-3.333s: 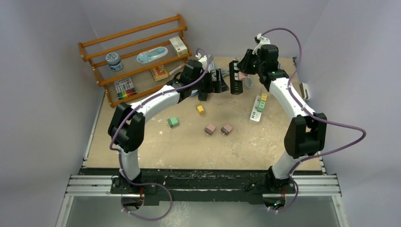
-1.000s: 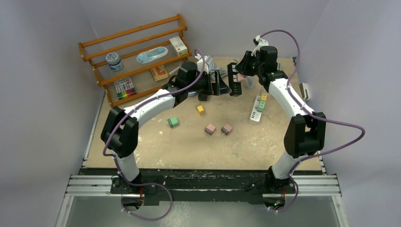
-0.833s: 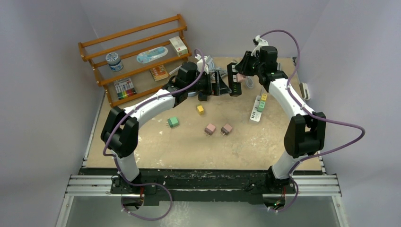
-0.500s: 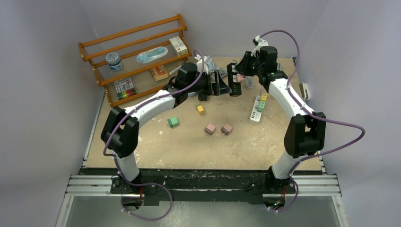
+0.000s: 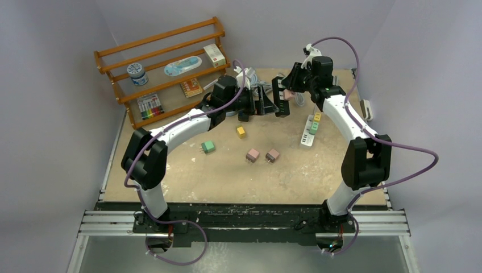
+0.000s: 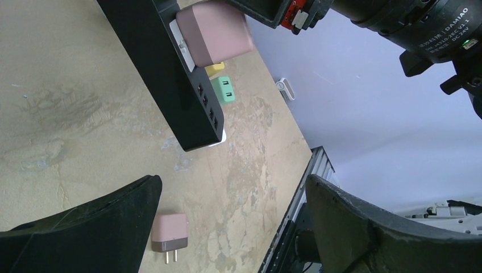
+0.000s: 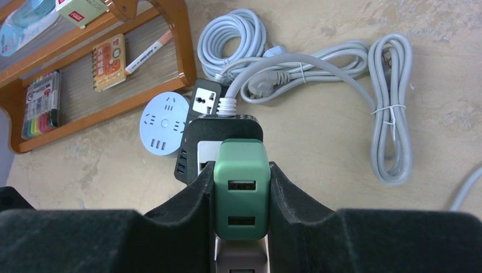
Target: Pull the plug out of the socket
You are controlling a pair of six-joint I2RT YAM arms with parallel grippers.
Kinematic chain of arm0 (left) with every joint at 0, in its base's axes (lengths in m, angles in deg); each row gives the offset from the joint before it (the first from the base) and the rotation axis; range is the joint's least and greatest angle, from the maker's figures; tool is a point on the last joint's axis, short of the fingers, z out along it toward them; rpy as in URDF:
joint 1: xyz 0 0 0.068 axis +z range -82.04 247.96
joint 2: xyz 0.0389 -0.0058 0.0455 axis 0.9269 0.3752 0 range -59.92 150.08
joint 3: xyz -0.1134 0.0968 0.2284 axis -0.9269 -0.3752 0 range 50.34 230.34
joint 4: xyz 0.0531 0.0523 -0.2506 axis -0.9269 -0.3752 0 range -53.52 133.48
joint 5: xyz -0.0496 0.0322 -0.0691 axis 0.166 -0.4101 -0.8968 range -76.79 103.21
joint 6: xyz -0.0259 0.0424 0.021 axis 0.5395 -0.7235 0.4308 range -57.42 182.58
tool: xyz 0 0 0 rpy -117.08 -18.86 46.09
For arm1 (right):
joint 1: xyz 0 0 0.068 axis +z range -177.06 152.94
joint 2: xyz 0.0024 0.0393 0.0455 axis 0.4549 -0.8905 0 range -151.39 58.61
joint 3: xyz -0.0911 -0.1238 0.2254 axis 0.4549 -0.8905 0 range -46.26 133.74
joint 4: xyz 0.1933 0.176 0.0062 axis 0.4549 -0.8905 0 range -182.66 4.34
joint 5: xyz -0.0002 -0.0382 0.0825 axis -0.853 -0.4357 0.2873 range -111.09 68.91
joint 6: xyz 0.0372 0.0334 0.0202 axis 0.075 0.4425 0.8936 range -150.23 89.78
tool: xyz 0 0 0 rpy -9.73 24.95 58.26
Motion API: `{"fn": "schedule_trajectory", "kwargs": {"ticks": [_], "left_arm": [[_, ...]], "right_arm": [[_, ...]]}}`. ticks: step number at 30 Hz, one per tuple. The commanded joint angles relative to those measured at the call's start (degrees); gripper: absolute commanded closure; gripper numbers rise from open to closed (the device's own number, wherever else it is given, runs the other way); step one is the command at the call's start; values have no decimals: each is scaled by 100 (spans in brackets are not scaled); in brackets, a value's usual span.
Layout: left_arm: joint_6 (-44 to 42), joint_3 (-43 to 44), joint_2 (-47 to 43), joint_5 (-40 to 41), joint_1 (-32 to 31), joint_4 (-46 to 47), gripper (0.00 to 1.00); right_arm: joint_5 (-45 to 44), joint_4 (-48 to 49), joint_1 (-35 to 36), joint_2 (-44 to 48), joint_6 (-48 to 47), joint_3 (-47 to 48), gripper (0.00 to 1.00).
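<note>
The right pincer (image 7: 241, 177) is closed on the green plug (image 7: 241, 199), with one finger on each side face. This grip allows a straight pull away from the black power strip (image 7: 224, 129), in which the plug sits, above the far middle of the desk (image 5: 227, 173). A pink plug (image 6: 213, 31) sits in the same strip, just beside the green one. The left pincer (image 6: 232, 185) is wide open and holds nothing. It faces the strip from the left, probably to clamp its body, since otherwise the strip would follow the plug. The strip is held well above the desk.
</note>
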Motion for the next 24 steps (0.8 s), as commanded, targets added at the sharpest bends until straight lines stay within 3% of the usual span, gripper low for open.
{"fn": "schedule_trajectory", "kwargs": {"ticks": [1,11,20,24], "left_arm": [[132,-46,-16,-156,-13,486,2],[678,-111,419,-367,-22,1214,2],[465,-128,749,-80,-22,1036,1],[642,-89,877,-73,-22,1499,1]], "right_arm": [[265,585,22,185,111,90,100],[429,739,22,39,204,111,100],[906,914,28,312,441,64,100],[1178,979,152,395,588,40,100]]}}
